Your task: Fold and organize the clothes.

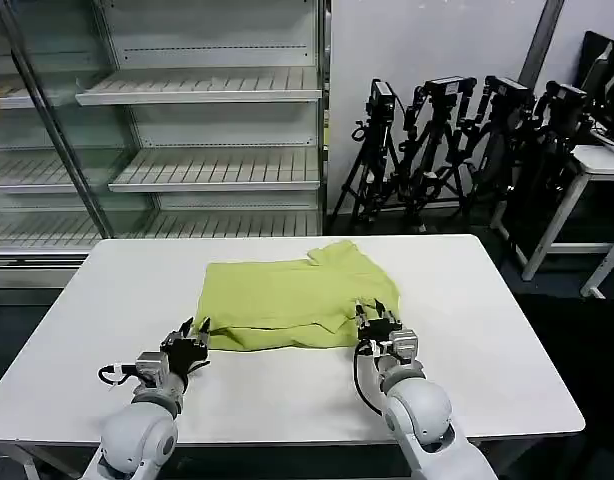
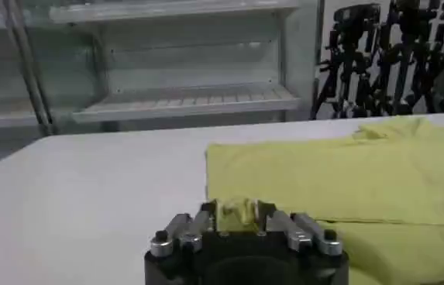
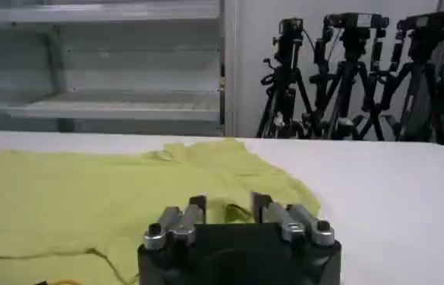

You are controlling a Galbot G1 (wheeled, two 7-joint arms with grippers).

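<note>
The clothes are one lime yellow-green T-shirt (image 1: 292, 300), folded into a wide band in the middle of the white table (image 1: 467, 330), with a sleeve or collar part sticking out at its far right. My left gripper (image 1: 194, 332) is at the shirt's near left corner, and in the left wrist view (image 2: 235, 213) bunched cloth fills the space between its fingers. My right gripper (image 1: 376, 318) hovers over the near right corner, and in the right wrist view its fingers (image 3: 194, 207) stand on either side of a small raised pucker of the T-shirt (image 3: 90, 201).
Empty metal shelving (image 1: 217, 90) stands behind the table on the left. Several black camera tripods (image 1: 457, 140) stand at the back right, beside another white table (image 1: 602, 165). Bare tabletop lies on both sides of the shirt and in front of it.
</note>
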